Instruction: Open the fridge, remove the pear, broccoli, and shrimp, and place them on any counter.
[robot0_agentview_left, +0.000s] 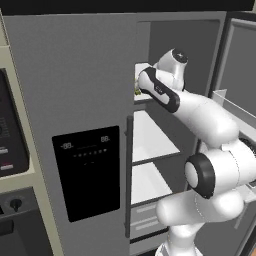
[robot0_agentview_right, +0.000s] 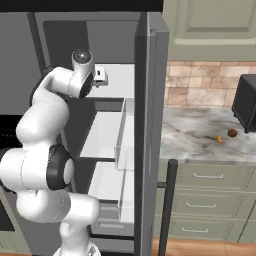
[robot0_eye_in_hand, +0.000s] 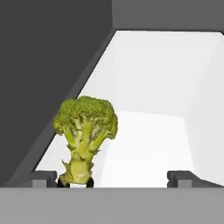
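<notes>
One door: the fridge (robot0_agentview_left: 75, 90) has its left door with the black dispenser panel (robot0_agentview_left: 87, 172) closed; its right door (robot0_agentview_right: 148, 130) is swung wide, baring white shelves (robot0_agentview_left: 150, 142).
Oven: black front (robot0_agentview_left: 10, 130) at the far left, beside the fridge.
Arm: white, reaching up into the top shelf of the open compartment.
Gripper: gripper (robot0_eye_in_hand: 113, 177) released, its two tips spread wide and holding nothing; the left tip (robot0_eye_in_hand: 43, 178) is just beside the stalk.
Broccoli: broccoli (robot0_eye_in_hand: 85, 133) stands upright on the white top shelf, left of centre between the tips in the hand view; a sliver of green shows by the wrist in the left base view.
Counter: marbled counter (robot0_agentview_right: 200, 135) to the right of the fridge, over green drawers (robot0_agentview_right: 210, 177).
Shrimp: shrimp (robot0_agentview_right: 219, 139) lies on the counter.
Pear: pear (robot0_agentview_right: 232, 133) rests just right of the shrimp, near a black appliance (robot0_agentview_right: 246, 102).
</notes>
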